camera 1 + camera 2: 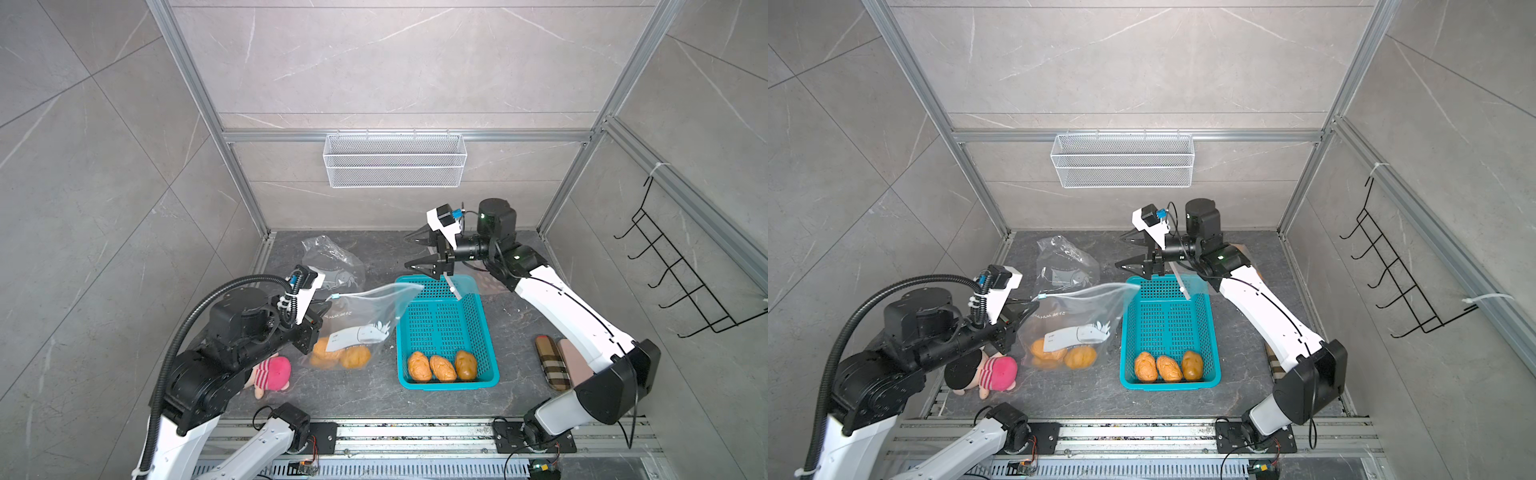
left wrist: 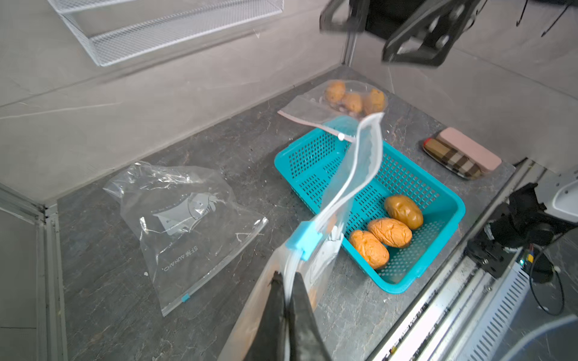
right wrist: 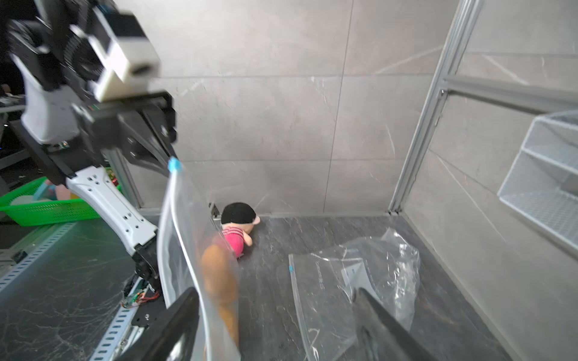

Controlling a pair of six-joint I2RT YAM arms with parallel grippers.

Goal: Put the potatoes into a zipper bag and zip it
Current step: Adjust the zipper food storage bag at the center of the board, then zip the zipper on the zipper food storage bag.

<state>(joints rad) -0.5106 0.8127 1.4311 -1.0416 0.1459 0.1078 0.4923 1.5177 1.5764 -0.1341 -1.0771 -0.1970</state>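
1. Zipper bag (image 1: 374, 307) of clear plastic is pinched by the closed left gripper (image 2: 287, 278).
2. Orange-tan oval potatoes (image 1: 355, 357) are lodged inside, with three in the teal perforated basket (image 1: 449, 385).
3. Its slack corner is best taken by the wide-spread right gripper (image 1: 406, 252) — squarely.

Dark slab (image 1: 353, 399): teal basket (image 1: 449, 385), empty bag (image 1: 332, 262), plush (image 1: 272, 374), perhaps cases (image 1: 550, 361).

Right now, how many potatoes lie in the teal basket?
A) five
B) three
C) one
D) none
B: three potatoes lie side by side at the end of the teal basket nearest the arm bases, as both top views show.
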